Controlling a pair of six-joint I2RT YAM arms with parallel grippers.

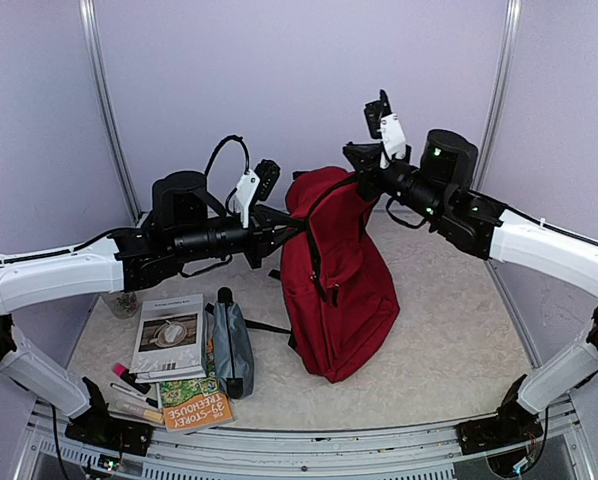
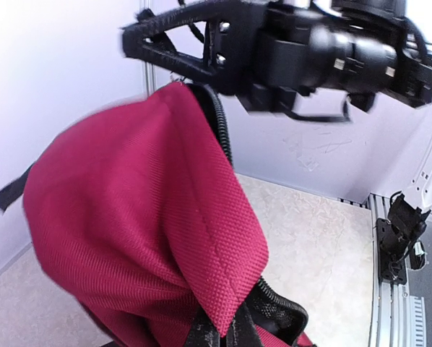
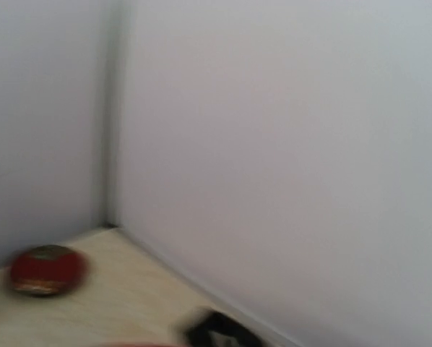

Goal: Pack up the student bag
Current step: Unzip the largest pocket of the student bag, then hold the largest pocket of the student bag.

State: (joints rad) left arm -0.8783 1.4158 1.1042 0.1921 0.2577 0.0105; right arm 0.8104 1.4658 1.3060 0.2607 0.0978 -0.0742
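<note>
Now left gripper point(image 1: 289, 228) and right gripper point(image 1: 362, 173) pinch the student bag point(image 1: 344, 290) between them.

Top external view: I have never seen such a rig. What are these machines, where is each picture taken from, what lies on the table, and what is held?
Two robot arms are bolted at the table's near edge. The top view looks down from behind them; the other two come from cameras on the wrists. The left arm and right arm each have jaws shut on the red student bag, holding it upright. On the table lie a grey pouch, a grey booklet and a colourful book. The right wrist view is blurred, mostly wall.
</note>
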